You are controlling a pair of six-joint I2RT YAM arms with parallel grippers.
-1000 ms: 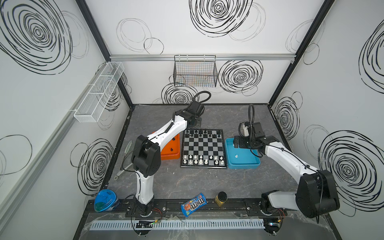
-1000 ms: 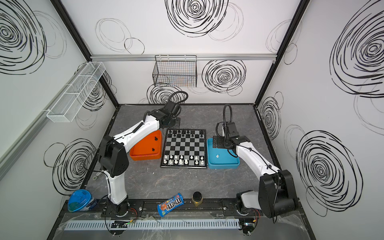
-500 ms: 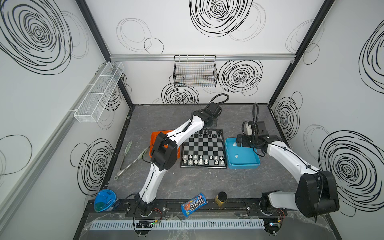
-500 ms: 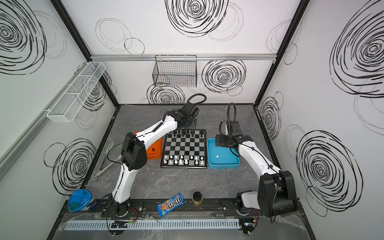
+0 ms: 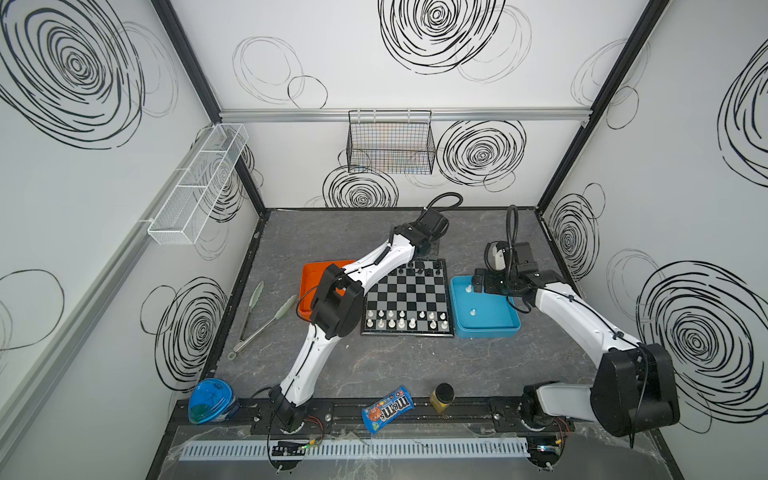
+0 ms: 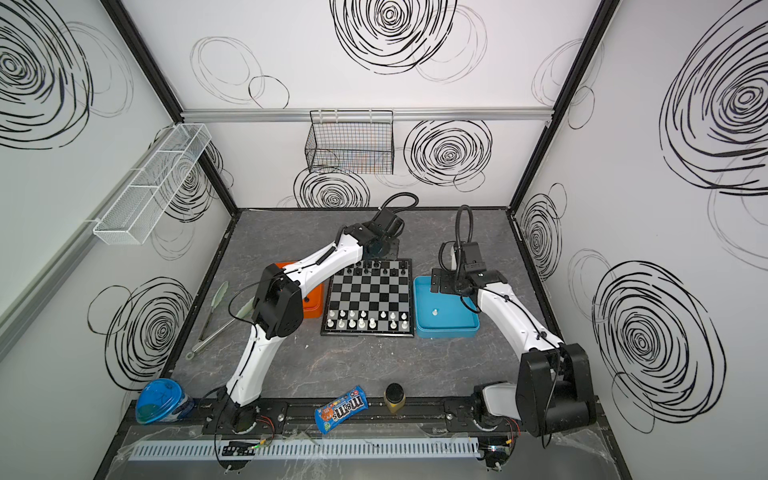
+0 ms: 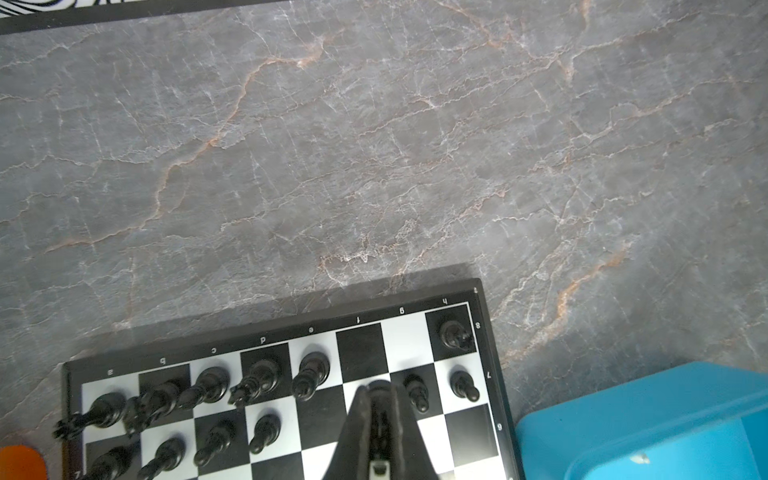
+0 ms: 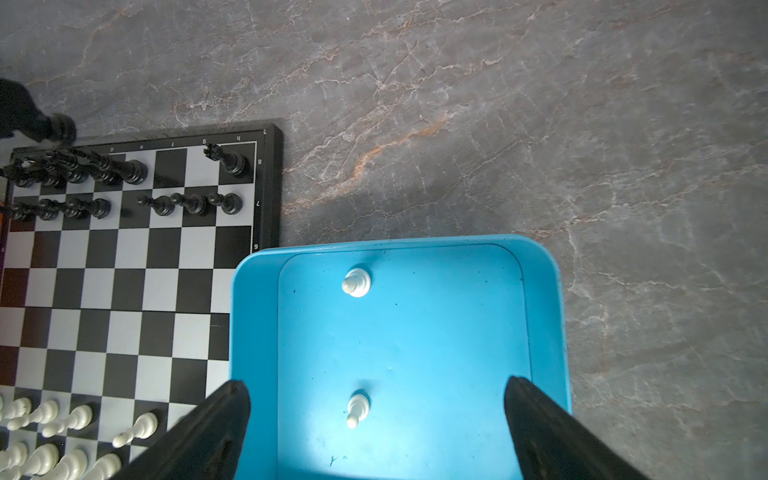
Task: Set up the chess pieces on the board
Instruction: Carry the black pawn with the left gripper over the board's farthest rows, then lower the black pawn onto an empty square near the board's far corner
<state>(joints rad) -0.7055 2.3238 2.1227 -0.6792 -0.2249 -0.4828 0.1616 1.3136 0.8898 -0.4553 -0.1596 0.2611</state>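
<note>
Left hand [image 7: 378, 387] is over the board [image 5: 409, 295], at its 12 o'clock edge. Its fingers are pinched shut. In the right wrist view a small dark knob shows under the tips. I take it for a black piece [image 8: 62, 126], kind unclear.

The black ranks sit along the 12 o'clock side. Open there: f8 square [image 7: 360, 347], g8 square [image 7: 405, 336], e7 square [image 7: 322, 411]. The h8 rook [image 7: 455, 334] is in place. White chessmen [image 5: 391, 323] line the 6 o'clock side, with gaps.

Right hand [image 8: 376, 388] is spread wide above the blue tray [image 8: 415, 332], at 3 o'clock of the board. It holds nothing. A white pawn and a white bishop stand in the tray, well apart. The orange tray [image 5: 309, 274] lies at 9 o'clock, partly hidden by the left arm.

Step in hand, as I judge it: seat the black piece on an open square.
- Centre over the square first, then come straight down.
- The neighbouring chessmen stand close and the tips are broader than the piece, so allow no sideways drift.
- Keep the piece upright and let its base rest flat before letting go.
- Part the fingers only a little, then lift straight up.

Main risk: toppling a neighbour.
</note>
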